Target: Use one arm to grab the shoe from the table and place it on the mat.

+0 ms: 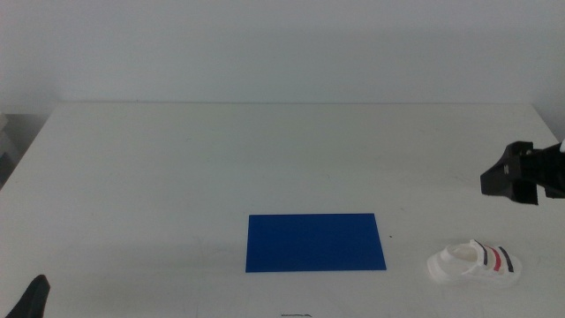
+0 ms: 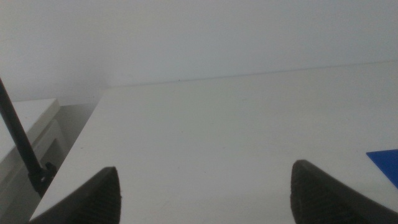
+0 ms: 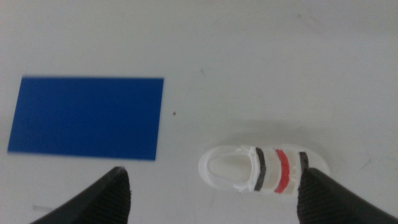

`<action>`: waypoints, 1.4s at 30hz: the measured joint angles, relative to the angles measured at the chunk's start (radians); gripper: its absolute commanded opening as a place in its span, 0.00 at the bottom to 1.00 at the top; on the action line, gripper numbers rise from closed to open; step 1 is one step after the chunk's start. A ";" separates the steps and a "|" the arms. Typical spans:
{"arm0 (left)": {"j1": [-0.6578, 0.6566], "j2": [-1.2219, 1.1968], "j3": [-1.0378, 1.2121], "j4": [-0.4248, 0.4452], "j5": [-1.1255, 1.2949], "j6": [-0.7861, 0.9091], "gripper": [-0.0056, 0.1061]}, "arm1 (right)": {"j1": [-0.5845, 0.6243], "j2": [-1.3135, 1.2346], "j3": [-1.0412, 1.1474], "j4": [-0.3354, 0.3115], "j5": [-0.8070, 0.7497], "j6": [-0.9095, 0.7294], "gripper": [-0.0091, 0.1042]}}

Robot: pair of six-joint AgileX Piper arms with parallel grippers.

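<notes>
The white shoe [image 1: 474, 262] with black and red striped straps lies on the white table [image 1: 265, 159] near the front right, to the right of the dark blue mat [image 1: 315, 241] and apart from it. My right gripper [image 1: 512, 181] hangs above the table at the right edge, behind and above the shoe. In the right wrist view its jaws stand open and empty, with the shoe [image 3: 261, 169] between them and the mat [image 3: 87, 117] to the side. My left gripper [image 1: 33, 300] waits at the front left corner, open and empty.
The table's left edge and a grey-white cabinet [image 2: 28, 134] beside it show in the left wrist view, with a thin black rod [image 2: 18, 143] standing there. A corner of the mat [image 2: 385, 163] shows in that view too.
</notes>
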 measured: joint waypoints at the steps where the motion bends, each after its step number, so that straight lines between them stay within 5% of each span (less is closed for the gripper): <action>1: 0.000 0.000 0.000 0.000 0.000 0.000 0.89 | 0.000 0.004 0.000 -0.009 -0.009 0.030 0.86; 16: 0.000 0.000 0.000 0.000 0.000 0.000 0.89 | 0.000 0.226 -0.006 -0.183 -0.067 0.839 0.86; 27: 0.000 0.000 0.000 0.000 0.000 0.000 0.89 | 0.002 0.399 -0.137 -0.130 0.139 1.488 0.86; 42: 0.000 0.000 0.000 0.000 0.000 0.000 0.89 | 0.002 0.544 -0.186 -0.152 0.190 1.719 0.86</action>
